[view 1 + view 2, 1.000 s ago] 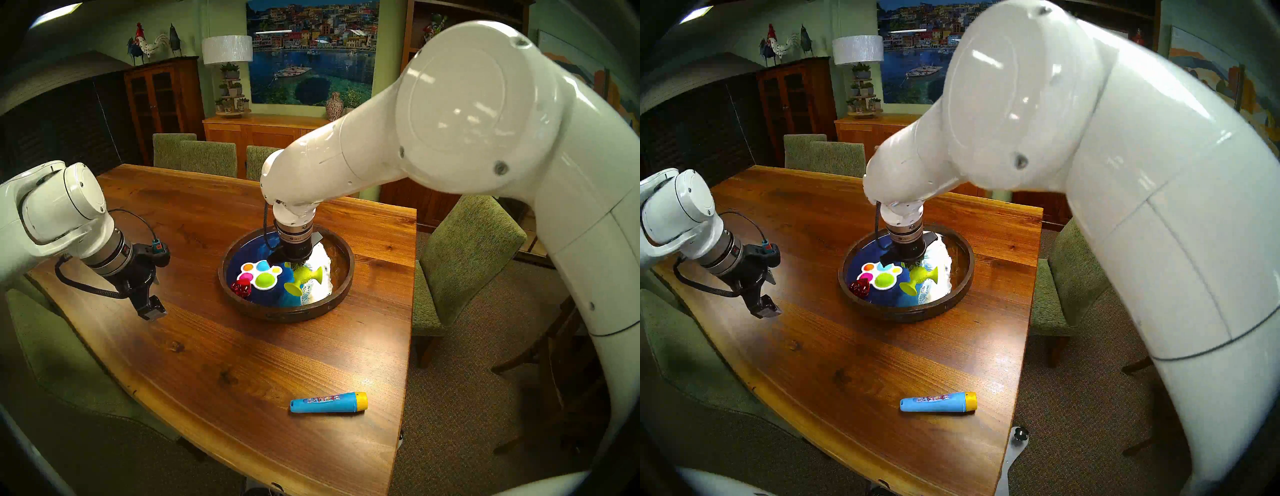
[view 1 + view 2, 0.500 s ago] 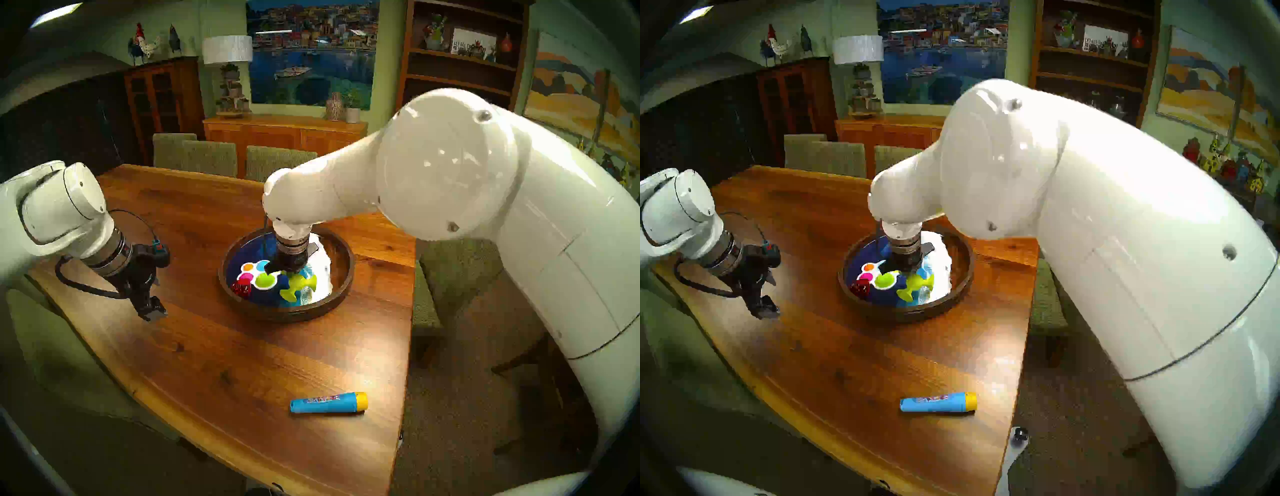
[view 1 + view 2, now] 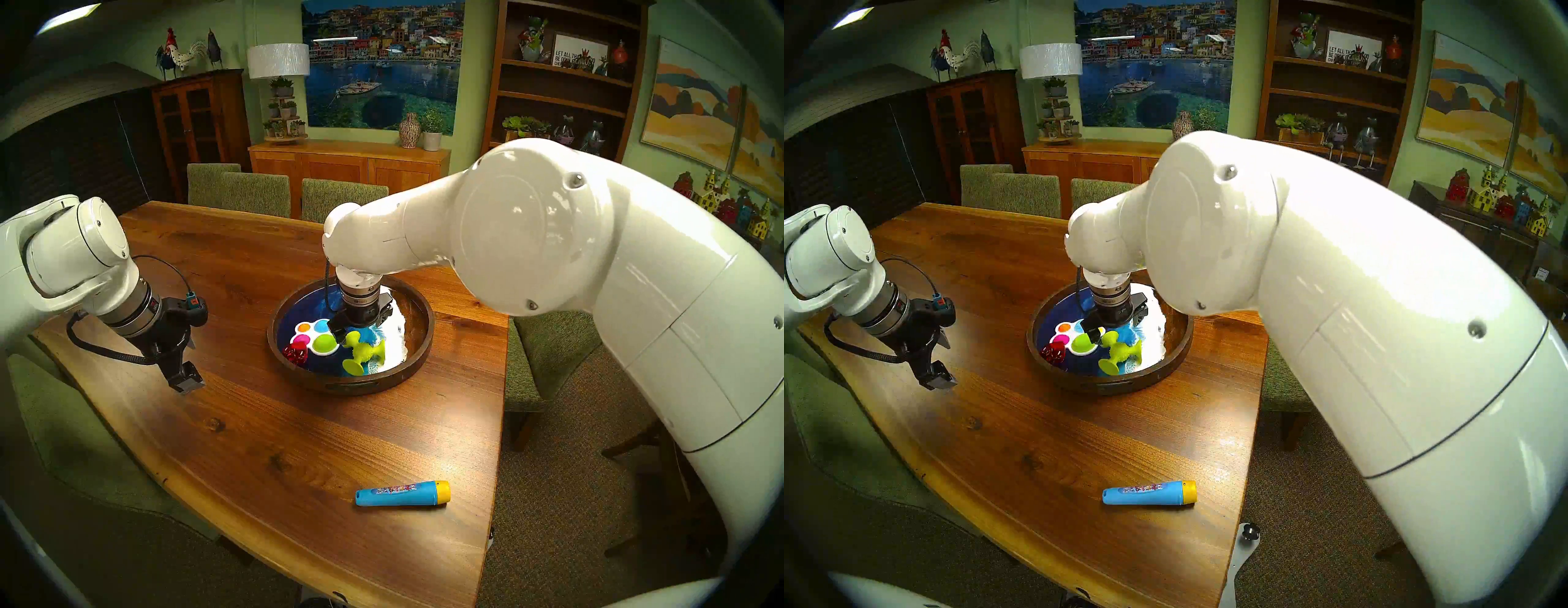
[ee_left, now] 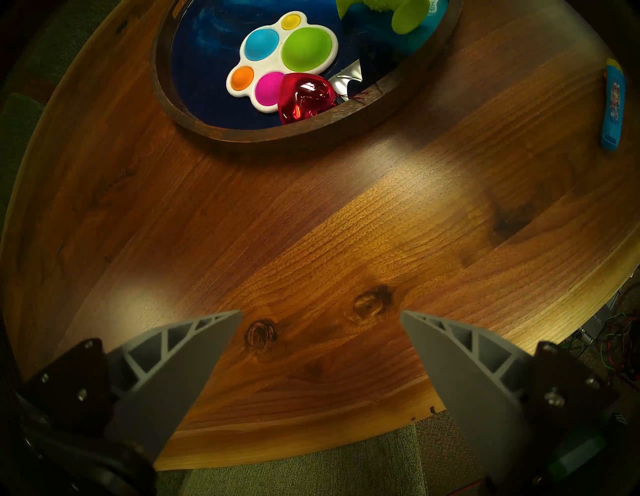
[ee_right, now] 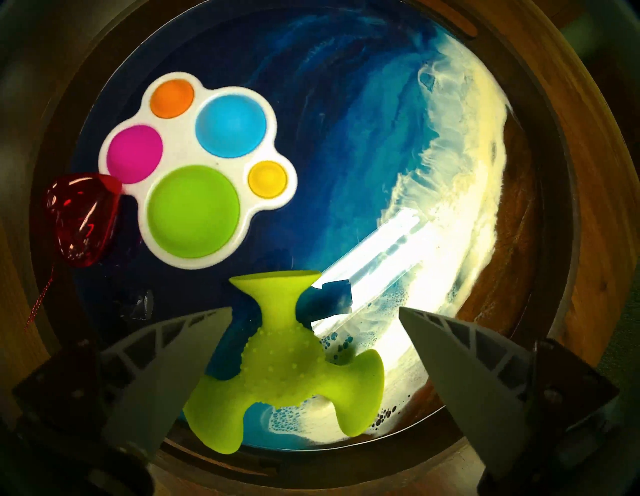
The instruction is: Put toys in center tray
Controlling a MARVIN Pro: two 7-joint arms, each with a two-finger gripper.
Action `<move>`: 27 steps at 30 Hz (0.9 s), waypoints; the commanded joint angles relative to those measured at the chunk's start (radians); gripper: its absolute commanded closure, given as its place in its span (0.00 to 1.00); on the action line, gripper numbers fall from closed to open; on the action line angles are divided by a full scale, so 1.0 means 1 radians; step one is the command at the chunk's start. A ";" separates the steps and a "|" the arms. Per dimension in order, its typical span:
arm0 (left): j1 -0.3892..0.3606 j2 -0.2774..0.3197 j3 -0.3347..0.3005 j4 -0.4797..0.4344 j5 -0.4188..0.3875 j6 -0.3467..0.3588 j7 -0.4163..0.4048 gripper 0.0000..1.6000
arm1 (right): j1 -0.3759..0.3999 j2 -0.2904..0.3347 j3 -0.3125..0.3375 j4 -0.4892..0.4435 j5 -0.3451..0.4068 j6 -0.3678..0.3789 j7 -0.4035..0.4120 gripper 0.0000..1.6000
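The round dark-wood tray [image 3: 352, 388] with a blue-and-white wave bottom sits mid-table. In it lie the white paw-shaped pad [image 3: 316, 339], the red faceted piece [image 3: 295, 353] at its left edge, and the lime-green suction-cup toy [image 3: 362, 352]. My right gripper [image 3: 360, 327] hangs open just above the green toy [image 5: 287, 367], which lies free between the spread fingers [image 5: 180, 350]. The blue tube with yellow cap [image 3: 403, 493] lies on the table near the front right edge. My left gripper [image 3: 186, 382] is open and empty over the table, left of the tray.
Bare wooden table [image 3: 254, 424] stretches between the tray and the blue tube. Green upholstered chairs [image 3: 564, 305] stand along the far, right and left sides. My right arm's large elbow [image 3: 530, 229] reaches in over the table's right edge.
My right gripper came down into the tray with the green toy and opened. The toy now rests on the tray bottom. My right elbow dropped lower. My left arm has not moved.
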 commanded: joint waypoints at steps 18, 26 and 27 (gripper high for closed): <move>-0.057 -0.028 0.028 0.004 -0.014 -0.002 -0.047 0.00 | 0.230 -0.024 0.036 -0.150 -0.012 0.122 0.024 0.00; -0.054 -0.030 0.039 0.005 -0.021 -0.002 -0.029 0.00 | 0.295 -0.006 0.027 -0.314 -0.014 0.122 0.016 0.00; -0.054 -0.030 0.040 0.005 -0.022 -0.002 -0.029 0.00 | 0.305 -0.004 0.027 -0.336 -0.014 0.122 0.015 0.00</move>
